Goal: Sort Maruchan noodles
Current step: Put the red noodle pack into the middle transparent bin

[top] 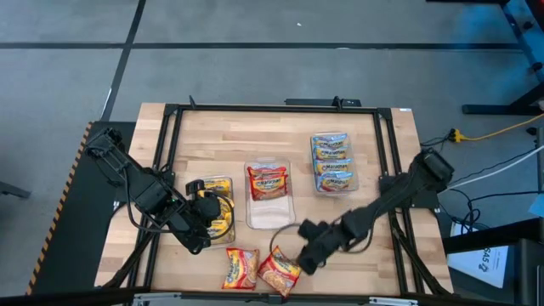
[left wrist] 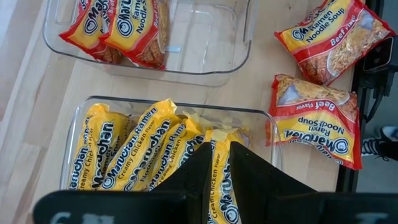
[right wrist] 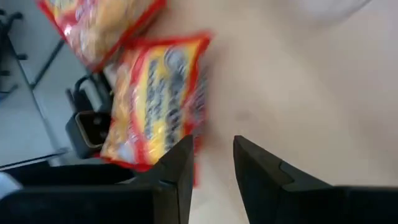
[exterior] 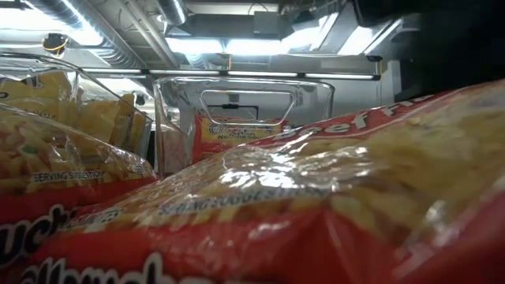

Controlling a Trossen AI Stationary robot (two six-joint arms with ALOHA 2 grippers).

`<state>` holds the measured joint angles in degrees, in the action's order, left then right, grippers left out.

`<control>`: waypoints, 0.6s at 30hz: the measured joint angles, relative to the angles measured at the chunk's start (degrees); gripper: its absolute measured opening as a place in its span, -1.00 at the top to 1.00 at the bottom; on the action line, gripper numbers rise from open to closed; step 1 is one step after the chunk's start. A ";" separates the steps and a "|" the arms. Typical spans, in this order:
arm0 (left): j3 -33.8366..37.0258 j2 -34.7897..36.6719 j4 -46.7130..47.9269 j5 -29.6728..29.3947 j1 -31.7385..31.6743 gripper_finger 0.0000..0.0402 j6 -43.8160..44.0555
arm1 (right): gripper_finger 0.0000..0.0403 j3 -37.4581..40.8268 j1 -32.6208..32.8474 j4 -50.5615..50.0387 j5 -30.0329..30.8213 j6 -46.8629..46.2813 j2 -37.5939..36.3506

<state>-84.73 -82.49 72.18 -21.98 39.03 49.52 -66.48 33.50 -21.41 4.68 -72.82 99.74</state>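
Three clear trays stand on the table: the left tray (top: 228, 183) holds yellow Maruchan packets (left wrist: 134, 152), the middle tray (top: 270, 217) holds red ones (top: 267, 182), and the right tray (top: 353, 174) holds blue-edged ones (top: 331, 161). Two red beef packets (top: 240, 268) (top: 279, 270) lie loose near the table's near edge. My left gripper (top: 206, 223) is over the yellow tray, nearly shut on nothing. My right gripper (top: 299, 253) is open, low beside the right-hand loose red packet (right wrist: 155, 99). My left gripper (left wrist: 219, 146) is well above one yellow Creamy Chicken packet (left wrist: 219, 180), with nothing between its two fingers. The fingers come from above, slanting down. The packet stands on edge among the other yellow packets inside the left tray. My right gripper: one finger (right wrist: 180, 162) stands at the red packet's edge; I cannot tell whether it touches.
The low view is filled by the loose red packets (exterior: 316, 197) close up, with the middle tray (exterior: 245, 102) behind them. A black frame (top: 170, 127) rims the table. Bare wood lies between the trays and the near edge, right of the loose packets.
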 joint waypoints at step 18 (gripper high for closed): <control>0.00 -0.01 -2.65 -0.79 -0.13 0.75 0.01 | 0.45 -0.11 3.24 15.26 -7.16 -2.25 11.72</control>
<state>-84.73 -82.50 69.53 -22.76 38.89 49.54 -66.59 36.74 -6.15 -2.48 -75.07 111.46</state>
